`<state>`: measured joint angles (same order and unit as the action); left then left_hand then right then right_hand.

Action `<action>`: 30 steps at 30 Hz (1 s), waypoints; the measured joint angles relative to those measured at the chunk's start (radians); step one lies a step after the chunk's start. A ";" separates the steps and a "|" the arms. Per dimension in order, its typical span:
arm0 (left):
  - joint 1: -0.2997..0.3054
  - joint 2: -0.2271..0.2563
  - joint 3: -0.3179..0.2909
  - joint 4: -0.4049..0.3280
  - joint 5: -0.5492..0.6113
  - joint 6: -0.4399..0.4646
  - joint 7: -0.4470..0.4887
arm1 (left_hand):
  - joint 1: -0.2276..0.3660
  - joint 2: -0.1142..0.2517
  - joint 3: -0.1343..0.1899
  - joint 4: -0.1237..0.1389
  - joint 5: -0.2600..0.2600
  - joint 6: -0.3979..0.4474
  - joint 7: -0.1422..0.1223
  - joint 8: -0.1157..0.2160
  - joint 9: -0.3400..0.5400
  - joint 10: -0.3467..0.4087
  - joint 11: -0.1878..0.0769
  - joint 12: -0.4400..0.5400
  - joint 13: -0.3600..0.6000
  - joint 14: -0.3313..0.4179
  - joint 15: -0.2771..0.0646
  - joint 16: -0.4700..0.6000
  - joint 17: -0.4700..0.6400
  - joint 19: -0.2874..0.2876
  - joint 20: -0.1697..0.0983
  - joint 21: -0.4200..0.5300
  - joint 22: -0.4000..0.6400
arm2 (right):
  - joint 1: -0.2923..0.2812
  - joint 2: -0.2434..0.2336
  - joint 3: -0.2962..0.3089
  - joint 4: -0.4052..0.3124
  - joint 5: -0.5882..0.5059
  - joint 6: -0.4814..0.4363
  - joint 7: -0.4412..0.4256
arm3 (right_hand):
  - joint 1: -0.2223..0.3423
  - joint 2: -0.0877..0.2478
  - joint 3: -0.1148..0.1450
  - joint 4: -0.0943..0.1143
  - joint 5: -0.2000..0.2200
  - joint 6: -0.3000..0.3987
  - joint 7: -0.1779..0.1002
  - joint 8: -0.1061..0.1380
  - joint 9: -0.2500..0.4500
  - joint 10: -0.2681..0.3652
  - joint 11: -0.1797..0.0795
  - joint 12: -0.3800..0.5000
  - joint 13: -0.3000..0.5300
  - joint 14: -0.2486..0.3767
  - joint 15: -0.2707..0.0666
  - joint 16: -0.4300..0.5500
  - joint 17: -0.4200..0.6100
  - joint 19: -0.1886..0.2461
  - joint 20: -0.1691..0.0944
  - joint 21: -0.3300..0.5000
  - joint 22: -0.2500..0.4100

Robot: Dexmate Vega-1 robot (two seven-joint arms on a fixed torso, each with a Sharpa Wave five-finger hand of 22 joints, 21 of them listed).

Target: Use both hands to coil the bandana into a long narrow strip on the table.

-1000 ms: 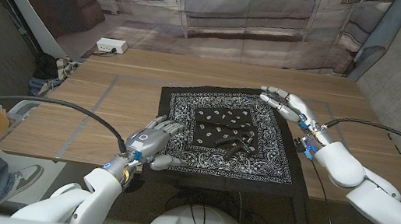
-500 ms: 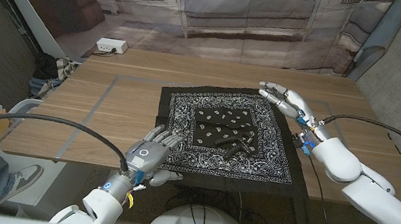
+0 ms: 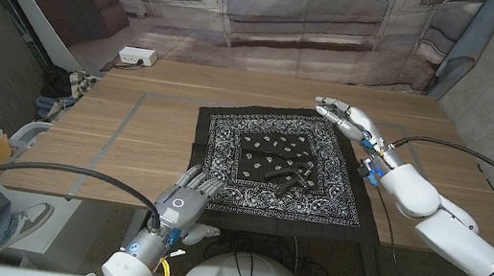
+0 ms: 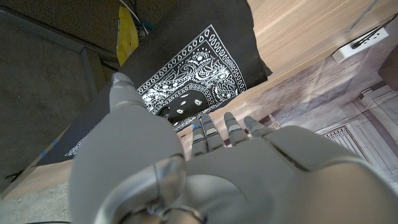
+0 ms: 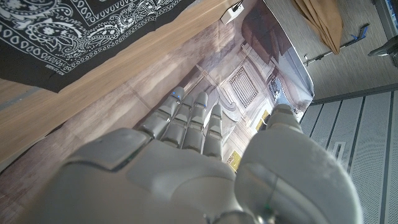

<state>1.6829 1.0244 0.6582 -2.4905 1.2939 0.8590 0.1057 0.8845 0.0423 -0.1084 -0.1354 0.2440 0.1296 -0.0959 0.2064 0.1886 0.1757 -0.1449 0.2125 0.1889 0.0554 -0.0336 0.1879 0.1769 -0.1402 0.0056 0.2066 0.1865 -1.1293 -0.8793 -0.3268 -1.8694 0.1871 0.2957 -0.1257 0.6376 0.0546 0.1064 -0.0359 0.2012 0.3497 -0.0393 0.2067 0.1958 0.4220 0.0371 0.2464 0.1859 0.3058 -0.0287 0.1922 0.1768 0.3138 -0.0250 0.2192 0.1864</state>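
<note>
Now: left hand (image 3: 182, 203) drawn back to bandana's (image 3: 282, 167) near-left corner, fingers spread, holding nothing | right hand (image 3: 350, 120) lifted over far-right corner, fingers spread, empty

White power strip (image 3: 136, 57) on the wooden table's (image 3: 153, 120) far-left corner — printed sofa backdrop (image 3: 304, 11) behind.

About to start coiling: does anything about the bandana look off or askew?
The bandana lies flat but overhangs the table's near edge, and a small raised wrinkle sits near its middle. Nothing looks torn.
</note>
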 measured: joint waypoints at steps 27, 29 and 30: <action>-0.009 -0.154 0.002 0.182 -0.080 -0.068 0.160 | 0.088 0.023 0.011 -0.005 0.001 0.108 -0.019 0.024 0.005 0.084 -0.015 0.015 0.004 0.078 -0.003 0.013 0.000 0.056 0.032 0.013 0.000 | 0.005 0.027 -0.025 -0.009 0.000 -0.035 -0.022 | -0.010 0.000 0.000 0.000 0.000 0.009 -0.002 0.000 0.000 0.005 -0.005 -0.007 0.000 0.009 0.002 -0.004 0.000 0.000 0.000 -0.005 0.000; -0.014 -0.163 0.009 0.197 -0.094 -0.070 0.180 | 0.094 0.027 0.011 -0.005 0.001 0.119 -0.019 0.031 0.005 0.092 -0.015 0.021 0.004 0.088 -0.006 0.013 0.000 0.061 0.029 0.014 0.000 | 0.003 0.027 -0.025 -0.012 0.000 -0.039 -0.026 | -0.010 0.000 0.000 0.000 0.000 0.009 -0.002 0.000 0.000 0.005 -0.005 -0.007 0.000 0.009 0.002 -0.004 0.000 0.000 0.000 -0.005 0.000; -0.016 -0.166 0.011 0.203 -0.102 -0.071 0.192 | 0.100 0.021 0.014 -0.002 0.001 0.124 -0.023 0.031 0.005 0.099 -0.016 0.021 0.004 0.095 -0.006 0.013 0.000 0.065 0.030 0.014 0.000 | 0.001 0.027 -0.025 -0.013 0.000 -0.040 -0.028 | -0.010 0.000 0.000 0.000 0.000 0.009 -0.002 0.000 0.000 0.005 -0.005 -0.007 0.000 0.012 -0.002 -0.004 0.000 0.000 0.000 -0.005 0.000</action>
<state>1.6666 0.8582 0.6695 -2.2878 1.1923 0.7882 0.2981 0.9845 0.0638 -0.0946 -0.1378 0.2446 0.2535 -0.1191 0.2375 0.1933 0.2751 -0.1611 0.2332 0.1934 0.1503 -0.0392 0.2013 0.1771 -0.0748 0.0361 0.2202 0.1866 -1.1280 -0.8522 -0.3522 -1.8829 0.1871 0.2558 -0.1534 0.6271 0.0546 0.1064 -0.0359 0.2012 0.3592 -0.0411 0.2067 0.1958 0.4274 0.0317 0.2393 0.1861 0.3182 -0.0302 0.1884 0.1770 0.3138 -0.0250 0.2144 0.1864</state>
